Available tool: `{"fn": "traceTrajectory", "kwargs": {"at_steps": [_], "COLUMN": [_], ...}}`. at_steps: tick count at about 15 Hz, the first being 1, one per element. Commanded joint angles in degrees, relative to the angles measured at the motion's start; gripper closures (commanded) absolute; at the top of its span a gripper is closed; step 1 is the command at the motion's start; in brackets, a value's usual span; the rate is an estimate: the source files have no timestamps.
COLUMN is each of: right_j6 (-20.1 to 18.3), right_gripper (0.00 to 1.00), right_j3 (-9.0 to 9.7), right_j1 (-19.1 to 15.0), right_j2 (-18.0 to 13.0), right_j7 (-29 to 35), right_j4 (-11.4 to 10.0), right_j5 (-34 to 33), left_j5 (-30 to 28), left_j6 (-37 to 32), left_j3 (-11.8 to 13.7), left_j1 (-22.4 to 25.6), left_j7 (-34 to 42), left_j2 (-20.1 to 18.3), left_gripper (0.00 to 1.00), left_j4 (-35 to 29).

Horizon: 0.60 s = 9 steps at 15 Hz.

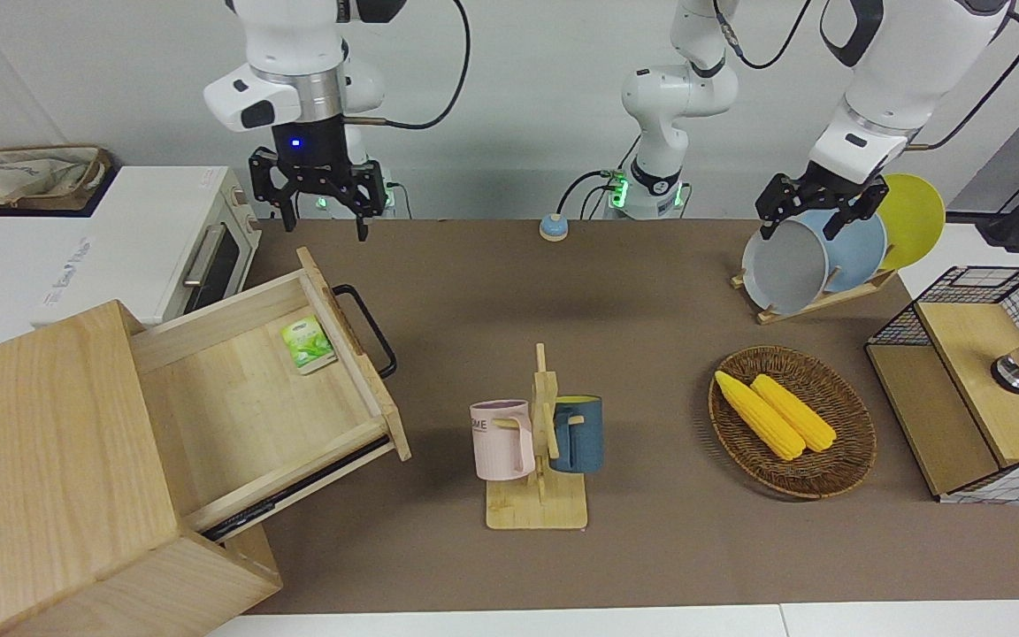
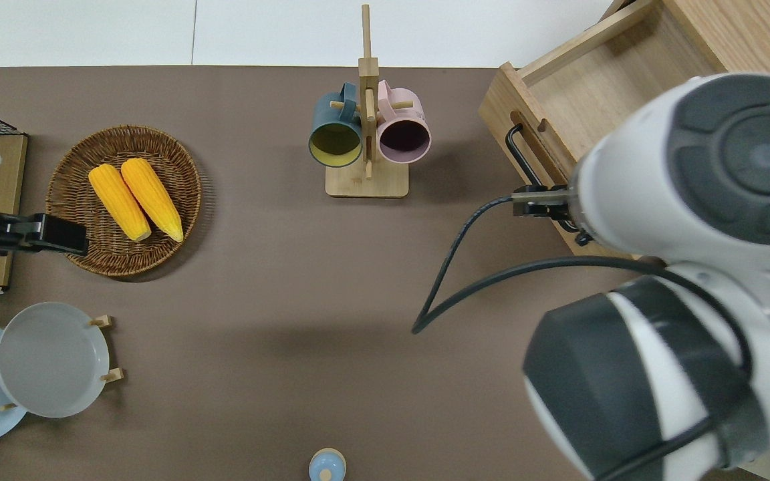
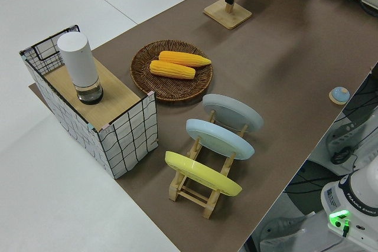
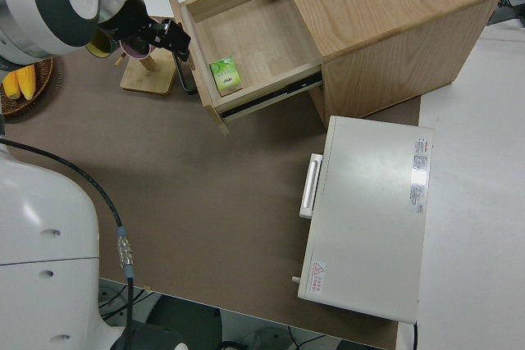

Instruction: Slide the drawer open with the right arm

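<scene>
Right gripper [image 1: 318, 202] is hanging in the air with fingers spread and holding nothing, blue wrist light on. In the overhead view the right arm's [image 2: 686, 280] body is partly hiding the gripper, which is near the drawer's handle. Left arm is parked; its gripper [image 1: 819, 208] is showing fingers apart, nothing held.

The drawer [image 1: 271, 398] is sitting pulled well out of the big wooden box [image 1: 41, 478] at the right arm's end of the table. Its black bar handle [image 1: 368, 329] is facing the table middle, with nothing touching it. One small green packet [image 1: 307, 343] is lying inside, against the front panel.

The white toaster oven [image 4: 365, 219] is sitting beside the box, nearer the robots, door shut. The strip of table in front of the handle is bare brown mat.

Counts:
- 2 mugs, pink [image 1: 502, 440] and dark blue [image 1: 578, 433], hanging on one wooden mug stand [image 1: 540, 478], mid-table, well apart from the drawer front.
- 2 corn cobs [image 1: 775, 413] lying in one wicker basket [image 1: 854, 451].
- 3 plates [image 3: 212, 146], grey, blue and yellow, standing on edge in one wooden rack.
- 1 wire-mesh box [image 3: 112, 128] at the left arm's end, a white cylinder [image 3: 79, 66] standing on its wooden top.
- 1 small blue round object [image 1: 552, 227] near the arm bases.
</scene>
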Motion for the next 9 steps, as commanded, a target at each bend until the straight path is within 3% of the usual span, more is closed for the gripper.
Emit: {"fn": "traceTrajectory", "kwargs": {"at_steps": [1,4,9], "right_j6": [2.7,5.5,5.6], "right_gripper": [0.015,0.015,0.015], "right_j3": [0.73,0.73,0.65], "right_j1": [-6.0,-8.8,-9.7], "right_j2": [-1.6,-1.4,-0.4], "right_j7": [-5.9,-6.2,-6.1], "right_j4": [-3.4,-5.9,-6.1], "right_j5": [5.1,7.9,9.2], "left_j5": [1.0,1.0,1.0], "left_j6": [-1.1,-1.1,-1.1], "left_j3": [-0.4,-0.4,-0.4], "left_j1": [0.2,0.2,0.2], "left_j7": [0.6,0.6,0.6], "left_j2": [0.7,0.7,0.7], "left_gripper": [0.01,0.01,0.01], "left_j4": [1.5,1.5,1.5]}}
